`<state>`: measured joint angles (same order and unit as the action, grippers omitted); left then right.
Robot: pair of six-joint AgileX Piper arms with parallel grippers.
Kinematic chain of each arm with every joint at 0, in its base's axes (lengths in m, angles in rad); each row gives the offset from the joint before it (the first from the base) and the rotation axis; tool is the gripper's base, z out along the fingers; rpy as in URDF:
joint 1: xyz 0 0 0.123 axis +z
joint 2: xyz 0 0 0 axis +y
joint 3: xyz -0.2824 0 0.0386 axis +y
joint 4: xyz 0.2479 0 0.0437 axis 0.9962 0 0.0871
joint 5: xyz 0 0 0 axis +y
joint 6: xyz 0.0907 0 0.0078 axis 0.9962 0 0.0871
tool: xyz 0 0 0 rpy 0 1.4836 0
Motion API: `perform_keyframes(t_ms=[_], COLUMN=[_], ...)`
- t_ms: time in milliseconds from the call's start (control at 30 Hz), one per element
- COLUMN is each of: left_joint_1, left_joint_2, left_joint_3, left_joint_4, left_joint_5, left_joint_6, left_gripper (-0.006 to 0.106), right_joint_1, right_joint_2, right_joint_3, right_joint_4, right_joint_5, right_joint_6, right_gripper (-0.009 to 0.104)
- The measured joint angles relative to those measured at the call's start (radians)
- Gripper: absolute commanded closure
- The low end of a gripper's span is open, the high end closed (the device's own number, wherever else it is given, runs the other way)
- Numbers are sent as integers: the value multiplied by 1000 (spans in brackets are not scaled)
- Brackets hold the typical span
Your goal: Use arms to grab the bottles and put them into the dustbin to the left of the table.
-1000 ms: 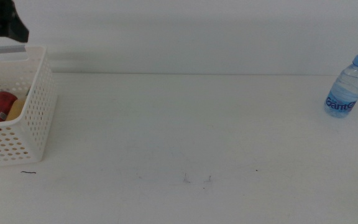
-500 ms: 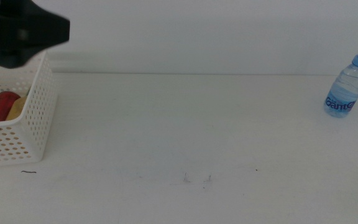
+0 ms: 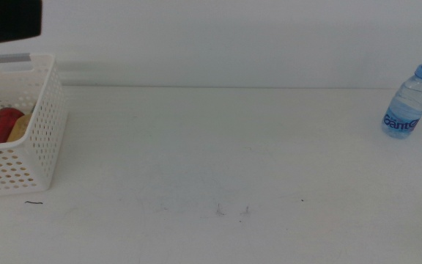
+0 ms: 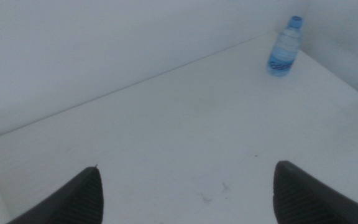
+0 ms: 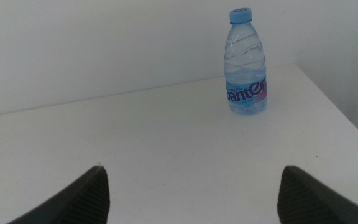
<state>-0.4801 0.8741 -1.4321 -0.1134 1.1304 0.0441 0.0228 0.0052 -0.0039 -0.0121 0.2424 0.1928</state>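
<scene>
Nearest the middle camera, the white table [image 3: 218,161] carries only a few tiny dark marks [image 3: 231,211] and a short dark line near its left front. Further back on the left stands the white perforated dustbin [image 3: 39,139] with a grey handle strip on its rim; inside lie the red can [image 3: 0,125] and, touching it, a yellowish bottle [image 3: 19,130] (only a sliver of each shows over the wall). At the far right corner, well apart from the dustbin, the small water bottle [image 3: 409,103] stands upright, blue cap on; its blue label carries dark lettering ending in "anten" in the right wrist view, the first letter turned out of sight.

The left gripper [image 4: 185,193] is raised above the table with its jaws wide apart and nothing between them, looking across at the distant bottle [image 4: 285,46]. The right gripper [image 5: 194,190] is likewise spread open and empty, facing the bottle [image 5: 246,62].

Half a second ago a dark arm covered the dustbin's far rim; now it is only a dark block [image 3: 6,18] in the top left corner, and the handle is uncovered.
</scene>
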Motion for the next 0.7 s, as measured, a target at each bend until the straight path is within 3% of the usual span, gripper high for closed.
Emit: perform_keyframes(t_ms=[333,700], left_joint_1=[0,0], left_joint_2=[0,0], left_joint_3=[-2,-2], left_joint_4=[-81,-86], left_joint_5=[-13,-15], left_joint_6=[10,89], left_gripper=[7,7], right_joint_1=[0,0], right_joint_2=[0,0], right_joint_3=[0,0], right_joint_4=[0,0], right_joint_5=[0,0], right_joint_6=[0,0], right_gripper=[14,14])
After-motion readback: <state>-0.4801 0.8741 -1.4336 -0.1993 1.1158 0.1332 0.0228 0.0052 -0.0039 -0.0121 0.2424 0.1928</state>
